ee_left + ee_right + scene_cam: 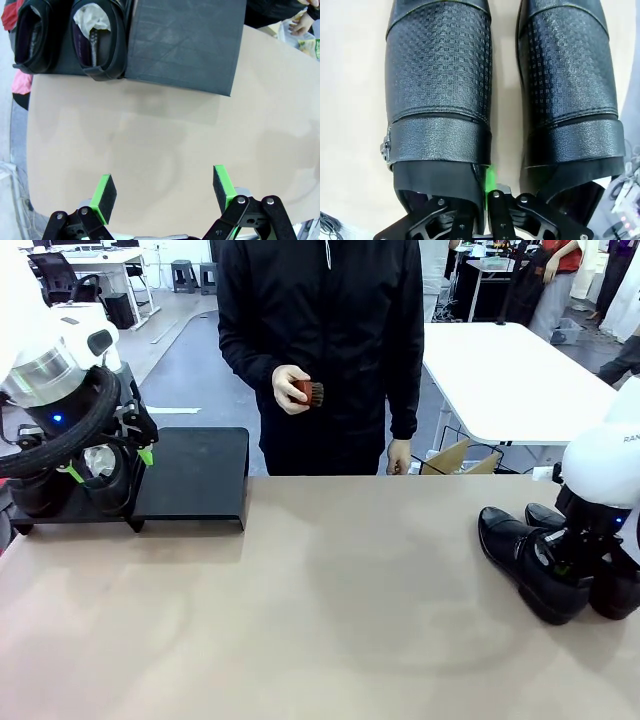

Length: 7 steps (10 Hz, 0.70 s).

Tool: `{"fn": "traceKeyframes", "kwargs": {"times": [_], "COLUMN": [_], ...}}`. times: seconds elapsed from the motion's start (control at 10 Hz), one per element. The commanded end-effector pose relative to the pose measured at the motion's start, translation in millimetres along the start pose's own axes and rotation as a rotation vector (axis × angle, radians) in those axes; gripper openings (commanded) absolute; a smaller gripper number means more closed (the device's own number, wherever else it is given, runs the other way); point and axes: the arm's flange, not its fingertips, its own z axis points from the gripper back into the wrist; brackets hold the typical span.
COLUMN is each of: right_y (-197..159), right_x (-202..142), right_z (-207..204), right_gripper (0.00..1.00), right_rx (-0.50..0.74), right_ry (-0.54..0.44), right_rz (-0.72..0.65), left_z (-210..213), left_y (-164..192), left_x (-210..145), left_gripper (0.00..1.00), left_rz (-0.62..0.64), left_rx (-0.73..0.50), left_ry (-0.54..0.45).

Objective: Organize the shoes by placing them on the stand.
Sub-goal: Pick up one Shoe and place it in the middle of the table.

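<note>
Shoes (527, 558) lie in two pairs. One pair is on the table (300, 620) at your right side, side by side and just apart. Your right gripper (565, 558) is down between them. In its wrist view the right gripper (487, 192) is pinched shut on the collar wall of one shoe (437, 90), on the side facing its mate (570, 75). One finger is inside the opening and the other outside, with a green pad (490, 179) showing at the edge.

The other pair (30, 37) stands on the left end of the stand (190, 475), a little apart. One of them (97, 40) has crumpled white paper (90, 20) inside.

Your left gripper (110, 465) hangs over the table on the near side of the stand. In its wrist view the left gripper (164, 192) is spread wide above bare table, its pads (105, 197) holding nothing.

Across the table a person (320, 340) stands with a brush (308, 392) in one hand (288, 390).
</note>
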Motion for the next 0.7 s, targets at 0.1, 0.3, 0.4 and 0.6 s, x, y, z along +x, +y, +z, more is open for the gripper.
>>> {"fn": "traceKeyframes", "kwargs": {"times": [0.1,0.3,0.4,0.6], "right_y": [-2,20,37,90], "right_x": [-27,-52,-64,-91], "right_z": [21,72,96,128], "right_gripper": [0.00,0.00,0.00,0.00], "right_rx": [0.095,0.129,0.174,0.203], "right_ry": [-0.010,-0.070,-0.079,-0.080], "right_rz": [-0.031,-0.200,-0.236,-0.226], "left_z": [0,0,0,0], "left_y": [1,1,1,1], "left_x": [1,1,1,1], "left_gripper": [1.00,1.00,1.00,1.00], "left_rz": [-0.007,-0.007,-0.007,-0.007], "left_rx": [0.007,0.007,0.007,0.007], "left_ry": [-0.014,-0.014,-0.014,-0.014]}}
